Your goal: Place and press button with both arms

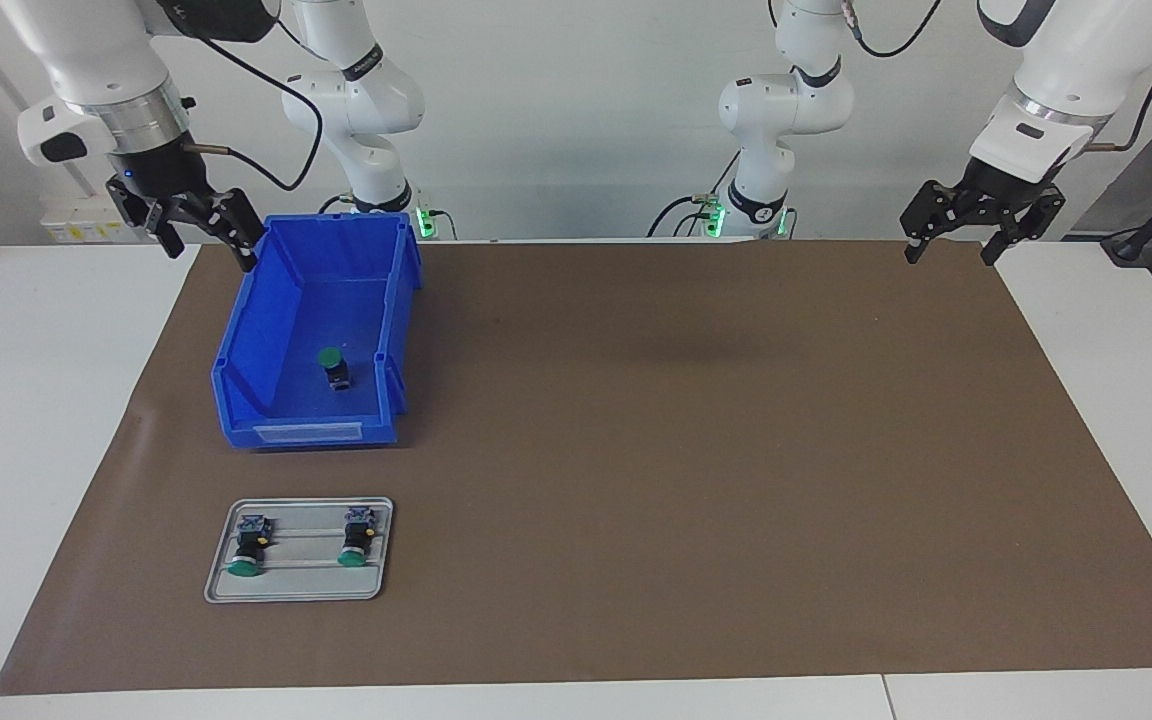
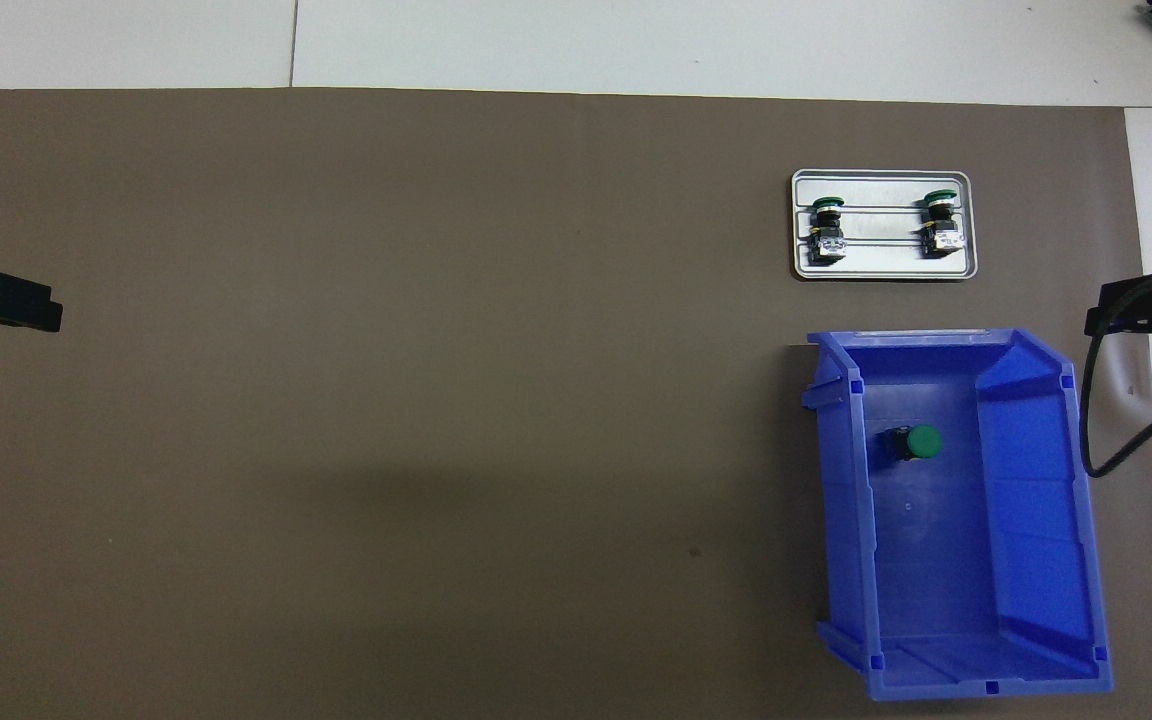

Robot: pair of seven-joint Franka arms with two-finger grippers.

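One button (image 1: 336, 368) (image 2: 912, 443) with a green cap stands upright in the blue bin (image 1: 266, 330) (image 2: 1036, 500). Two more alike buttons (image 1: 248, 545) (image 1: 356, 538) (image 2: 825, 228) (image 2: 941, 226) lie on the grey metal tray (image 1: 301, 582) (image 2: 884, 262), which sits farther from the robots than the bin. My right gripper (image 1: 211, 252) (image 2: 1141, 308) hangs open in the air near the bin's end closest to the tray, holding nothing. My left gripper (image 1: 949, 255) (image 2: 6, 300) hangs open over the mat near the middle of its edge at the left arm's end, also holding nothing.
A brown mat (image 1: 686, 450) (image 2: 386, 400) covers most of the white table (image 1: 36, 400). Bin and tray both stand at the right arm's end of the mat. A black cable (image 2: 1116, 440) runs beside the bin.
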